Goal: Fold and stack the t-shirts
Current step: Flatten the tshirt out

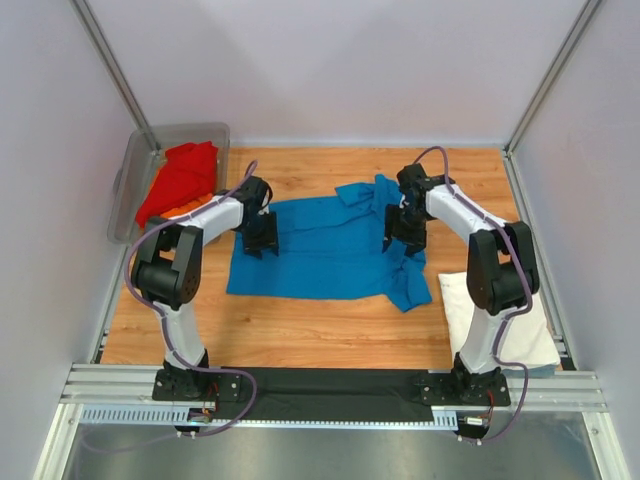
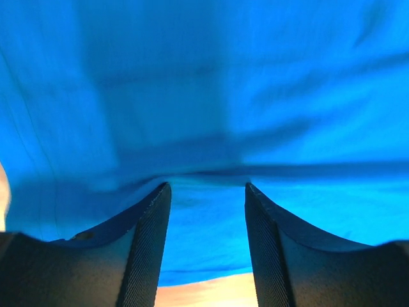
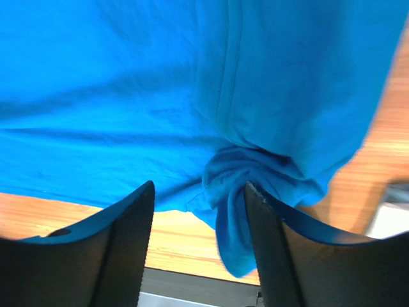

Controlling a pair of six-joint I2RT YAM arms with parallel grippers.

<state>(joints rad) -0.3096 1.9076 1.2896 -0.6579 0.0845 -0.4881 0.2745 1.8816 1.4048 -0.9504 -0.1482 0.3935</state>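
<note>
A bright blue t-shirt (image 1: 325, 248) lies spread on the wooden table, its sleeves bunched at the right side. My left gripper (image 1: 260, 238) is open, low over the shirt's left edge; blue cloth (image 2: 204, 115) fills its wrist view. My right gripper (image 1: 398, 234) is open, low over the shirt's right side, a bunched sleeve (image 3: 246, 192) between its fingers. A folded white t-shirt (image 1: 505, 322) lies at the front right. A red t-shirt (image 1: 180, 178) and an orange one (image 1: 186, 209) lie in the tub.
A grey see-through plastic tub (image 1: 135, 170) stands at the back left corner. Grey walls close in the table on three sides. A metal rail (image 1: 330, 388) with both arm bases runs along the near edge.
</note>
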